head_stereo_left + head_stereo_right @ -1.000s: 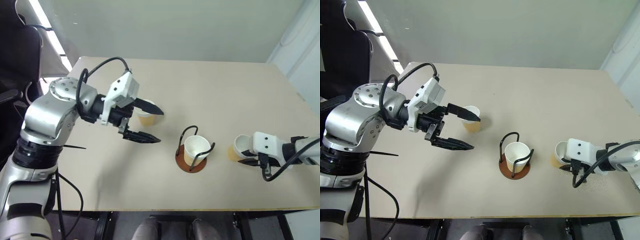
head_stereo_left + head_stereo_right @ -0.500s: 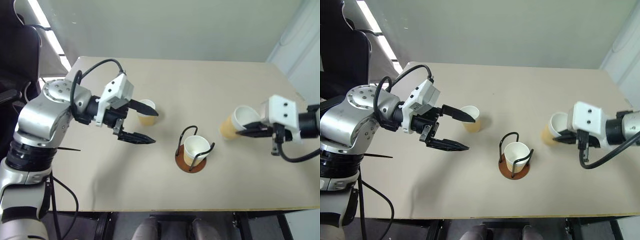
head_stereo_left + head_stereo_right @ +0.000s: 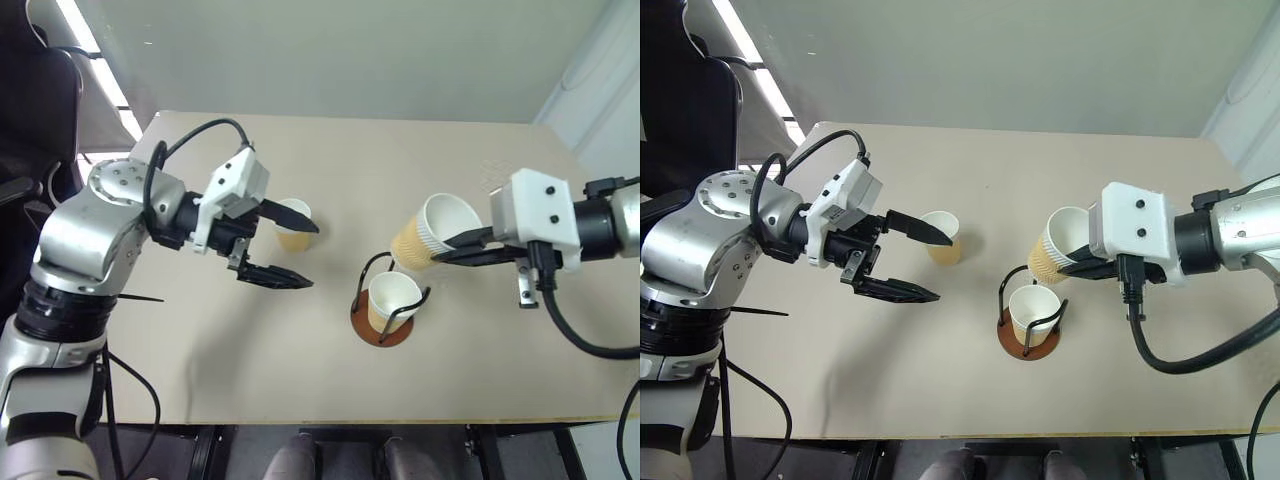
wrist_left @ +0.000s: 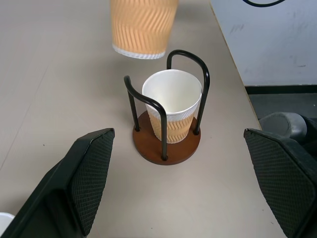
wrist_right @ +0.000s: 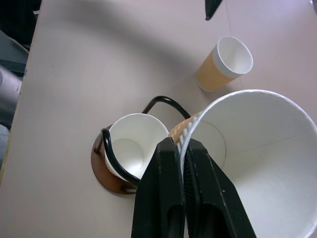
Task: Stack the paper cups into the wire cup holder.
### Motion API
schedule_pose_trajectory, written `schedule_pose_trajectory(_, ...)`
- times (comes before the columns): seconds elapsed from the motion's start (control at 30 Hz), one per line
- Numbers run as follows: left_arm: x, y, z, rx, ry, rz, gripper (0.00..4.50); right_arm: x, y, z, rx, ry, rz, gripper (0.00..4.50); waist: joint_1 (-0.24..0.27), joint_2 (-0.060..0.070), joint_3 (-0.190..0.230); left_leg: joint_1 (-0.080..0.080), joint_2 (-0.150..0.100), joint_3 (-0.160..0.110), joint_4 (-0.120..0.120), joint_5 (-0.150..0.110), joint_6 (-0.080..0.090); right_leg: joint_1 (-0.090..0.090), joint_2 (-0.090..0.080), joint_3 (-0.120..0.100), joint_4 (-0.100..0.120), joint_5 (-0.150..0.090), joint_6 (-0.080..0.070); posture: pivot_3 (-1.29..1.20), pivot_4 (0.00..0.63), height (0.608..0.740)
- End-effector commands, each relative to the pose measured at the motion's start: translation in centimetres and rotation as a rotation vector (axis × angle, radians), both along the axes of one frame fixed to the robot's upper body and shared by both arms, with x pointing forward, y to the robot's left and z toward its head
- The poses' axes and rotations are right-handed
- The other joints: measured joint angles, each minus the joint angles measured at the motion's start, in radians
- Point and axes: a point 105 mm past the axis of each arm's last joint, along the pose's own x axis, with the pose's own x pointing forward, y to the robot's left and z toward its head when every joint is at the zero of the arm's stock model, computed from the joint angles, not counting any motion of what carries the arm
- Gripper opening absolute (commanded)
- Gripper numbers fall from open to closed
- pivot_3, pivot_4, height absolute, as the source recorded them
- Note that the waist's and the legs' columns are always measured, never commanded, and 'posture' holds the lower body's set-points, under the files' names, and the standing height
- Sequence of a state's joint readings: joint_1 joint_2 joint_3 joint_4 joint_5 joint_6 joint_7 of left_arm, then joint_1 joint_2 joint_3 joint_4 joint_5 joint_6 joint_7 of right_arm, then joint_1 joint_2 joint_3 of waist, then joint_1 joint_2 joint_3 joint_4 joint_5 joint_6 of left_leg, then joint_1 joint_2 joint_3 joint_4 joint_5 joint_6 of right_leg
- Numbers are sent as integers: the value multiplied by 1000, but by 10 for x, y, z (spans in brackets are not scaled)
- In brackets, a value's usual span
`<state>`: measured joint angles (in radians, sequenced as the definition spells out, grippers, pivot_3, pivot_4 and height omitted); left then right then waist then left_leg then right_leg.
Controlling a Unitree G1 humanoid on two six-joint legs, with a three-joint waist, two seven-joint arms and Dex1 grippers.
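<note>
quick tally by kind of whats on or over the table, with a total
tan-yellow paper cups: 3, one in the holder, one on the table, one held tilted in the right pincer
black wire cup holder with round reddish-brown base: 1
total: 4

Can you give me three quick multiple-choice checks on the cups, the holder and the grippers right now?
1. Where is the cup held by the right gripper?
A. in the air beside the holder
B. lying on the table
C. under the left gripper

2. How many cups are in view?
A. two
B. three
C. four

3. How is the left gripper?
A. shut on a cup
B. open, holding nothing
C. shut, empty

Answers:
1 A: the held cup is tilted above the table, next to the holder.
2 B: held cup, cup in the holder, cup on the table.
3 B: its fingers stand apart, nothing between them.
</note>
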<state>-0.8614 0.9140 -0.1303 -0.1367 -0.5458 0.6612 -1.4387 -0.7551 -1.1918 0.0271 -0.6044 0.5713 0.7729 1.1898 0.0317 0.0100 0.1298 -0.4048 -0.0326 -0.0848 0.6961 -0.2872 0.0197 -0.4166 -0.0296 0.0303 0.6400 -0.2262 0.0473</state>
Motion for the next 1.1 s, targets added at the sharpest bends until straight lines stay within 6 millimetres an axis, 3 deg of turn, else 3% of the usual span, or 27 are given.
schedule_pose_trajectory(0.03, -4, -3, 9, 1, -40, -21, 4500, -3, 2, -7, -28, 15, 26, 40, 0, 0, 0, 0, 0, 0, 0, 0, 0, 0, 0, 0, 0, 0, 0, 0, 150, 740)
schedule_pose_trajectory(0.7, -5, -4, 9, 4, -45, -19, 4500, -2, 17, -31, -91, 57, 108, 40, -1, 0, 0, 0, 0, 0, 0, 0, 0, 0, 0, 0, 0, 0, 0, 0, 150, 740)
schedule_pose_trajectory(1.1, -5, -3, 9, 6, -47, -17, 4500, -4, 26, -25, -29, 51, 130, 4171, -1, 0, 0, 0, 0, 0, -1, 0, 0, 0, 0, 0, 0, 0, 0, 0, 150, 740)
